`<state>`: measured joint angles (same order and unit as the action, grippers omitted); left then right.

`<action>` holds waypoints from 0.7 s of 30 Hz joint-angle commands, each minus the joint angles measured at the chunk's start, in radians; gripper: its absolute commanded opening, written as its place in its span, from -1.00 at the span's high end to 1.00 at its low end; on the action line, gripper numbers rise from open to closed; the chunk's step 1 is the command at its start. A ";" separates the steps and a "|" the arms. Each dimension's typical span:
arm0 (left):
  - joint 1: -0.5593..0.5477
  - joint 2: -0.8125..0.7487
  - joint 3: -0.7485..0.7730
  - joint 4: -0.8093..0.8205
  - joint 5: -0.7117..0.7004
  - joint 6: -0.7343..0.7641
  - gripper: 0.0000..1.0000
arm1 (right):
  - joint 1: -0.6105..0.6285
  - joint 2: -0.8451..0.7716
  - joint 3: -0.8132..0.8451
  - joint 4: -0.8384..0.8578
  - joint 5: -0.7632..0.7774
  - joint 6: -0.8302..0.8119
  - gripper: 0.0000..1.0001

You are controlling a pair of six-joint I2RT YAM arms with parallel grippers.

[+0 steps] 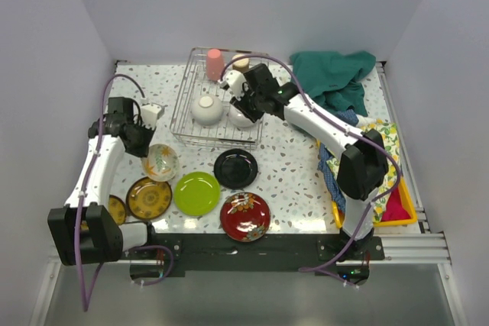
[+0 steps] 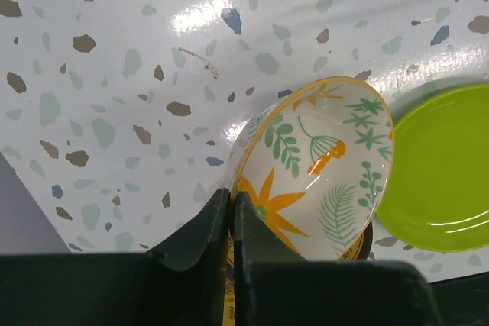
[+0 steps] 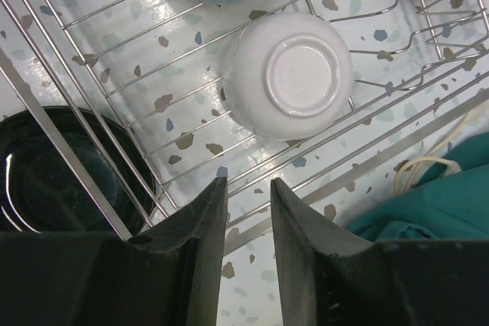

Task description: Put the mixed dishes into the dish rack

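Speckled white terrazzo tabletop (image 1: 290, 166), boxed in by plain grey walls, is what I am looking down on from above the two arms. At the far left, my left gripper (image 2: 231, 215) is pinching the rim of the floral bowl (image 2: 321, 166), its jaws nearly together on the thin edge. The bowl is tilting up on its side, and I cannot tell whether it is fully off the table. Just beside it, a brown-gold plate (image 1: 149, 198), with a second like it half hidden behind my arm, a lime-green plate (image 1: 196, 193), a black plate (image 1: 235, 168) and a red floral plate (image 1: 244, 216) are lying flat near the front edge, all waiting outside the dish rack (image 1: 182, 116). Moving right, the wire rack is sitting at the back centre and is already holding four pieces. A salmon-pink cup (image 1: 215, 64) and a second cup (image 1: 241, 61) are standing at its far end, with a white bowl (image 1: 206, 110) toward the middle and an upturned white bowl (image 3: 290, 85) at the near right. My right gripper (image 3: 248, 188) is hovering over that corner with its jaws apart and nothing between them. Further right, a green cloth (image 1: 336, 74) and a yellow tray (image 1: 405, 208) of other cloths are lying well apart from the dishes. I am judging the job as under halfway: four pieces racked, six to go, the floral bowl next.
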<state>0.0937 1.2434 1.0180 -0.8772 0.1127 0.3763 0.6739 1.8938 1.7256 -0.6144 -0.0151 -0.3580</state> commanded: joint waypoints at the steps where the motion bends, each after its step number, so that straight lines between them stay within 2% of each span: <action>1: 0.009 0.016 0.079 0.017 0.050 -0.040 1.00 | 0.003 -0.001 0.006 -0.008 -0.112 0.037 0.32; 2: 0.009 0.022 0.088 0.001 0.056 -0.053 1.00 | 0.001 -0.015 -0.001 0.014 -0.191 0.033 0.31; 6: 0.009 0.045 0.169 -0.060 0.099 -0.062 1.00 | 0.007 -0.111 -0.127 0.152 -0.346 0.007 0.20; 10: 0.009 0.082 0.304 -0.141 0.171 -0.042 1.00 | 0.013 -0.183 -0.181 0.226 -0.500 -0.016 0.06; 18: 0.009 0.137 0.393 -0.186 0.300 -0.048 1.00 | 0.061 -0.193 -0.170 0.231 -0.503 -0.030 0.02; 21: 0.009 0.145 0.398 -0.175 0.337 -0.060 1.00 | 0.066 -0.183 -0.162 0.235 -0.447 -0.016 0.03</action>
<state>0.0963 1.3766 1.3708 -1.0374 0.3420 0.3397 0.7391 1.7138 1.5314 -0.4149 -0.4736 -0.3782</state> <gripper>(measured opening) 0.093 0.488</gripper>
